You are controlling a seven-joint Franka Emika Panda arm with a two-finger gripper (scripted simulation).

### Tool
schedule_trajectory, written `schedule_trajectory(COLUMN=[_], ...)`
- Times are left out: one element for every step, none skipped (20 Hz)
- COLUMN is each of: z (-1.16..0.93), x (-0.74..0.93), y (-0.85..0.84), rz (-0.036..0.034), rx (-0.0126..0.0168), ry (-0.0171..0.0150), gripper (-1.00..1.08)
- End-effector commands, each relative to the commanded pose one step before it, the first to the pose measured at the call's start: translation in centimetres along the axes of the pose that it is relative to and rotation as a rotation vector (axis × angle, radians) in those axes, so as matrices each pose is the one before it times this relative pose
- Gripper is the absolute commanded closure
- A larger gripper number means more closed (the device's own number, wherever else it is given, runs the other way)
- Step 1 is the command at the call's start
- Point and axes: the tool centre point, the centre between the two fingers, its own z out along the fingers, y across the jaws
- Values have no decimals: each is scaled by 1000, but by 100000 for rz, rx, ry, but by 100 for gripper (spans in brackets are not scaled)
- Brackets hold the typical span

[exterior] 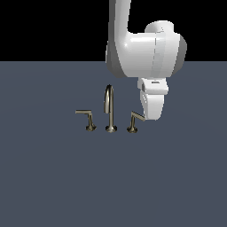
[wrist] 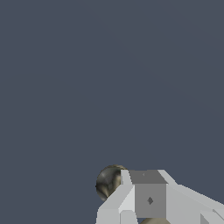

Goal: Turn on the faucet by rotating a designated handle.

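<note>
The brass faucet stands on the grey floor, its tall arched spout [exterior: 109, 108] between two lever handles. The handle [exterior: 134, 121] on the exterior view's right has its thin bar slanting down toward my white gripper [exterior: 150, 114], whose lower end touches or nearly touches the bar's tip. The fingers are hidden behind the hand there. In the wrist view a grey-and-white finger [wrist: 149, 194] sits right beside a round brass part [wrist: 109, 181]; which part of the faucet it is I cannot tell. No gap between the fingers shows, so open or shut is unclear.
The twin lever handle [exterior: 88, 119] stands on the exterior view's left of the spout, its bar pointing away from it. My bulky white arm [exterior: 142, 48] hangs above and to the exterior view's right of the faucet. Flat grey floor [exterior: 113, 186] surrounds everything.
</note>
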Motion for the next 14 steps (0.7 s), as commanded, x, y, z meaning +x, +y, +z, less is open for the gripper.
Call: schedule_trajectory(z=[-38, -1, 0, 25, -2, -2, -3, -3, -3, -4, -4, -4, -5, -5], x=[-394, -33, 0, 494, -395, -398, -400, -403, -405, -408, -410, -413, -416, -420], y=[1462, 350, 0, -633, 249, 250, 251, 253, 254, 255, 257, 258, 259, 259], rz=[-257, 60, 0, 642, -58, -58, -58, -58, -58, -58, -58, -58, -58, -57], rx=[-1462, -76, 0, 793, -77, -77, -77, -77, -77, -77, -77, -77, -77, -76], ry=[-205, 13, 0, 205, -18, -18, -18, -18, -18, -18, -18, -19, -19, -20], gripper=[108, 108, 108, 108, 108, 108, 108, 108, 108, 108, 108, 108, 108, 108])
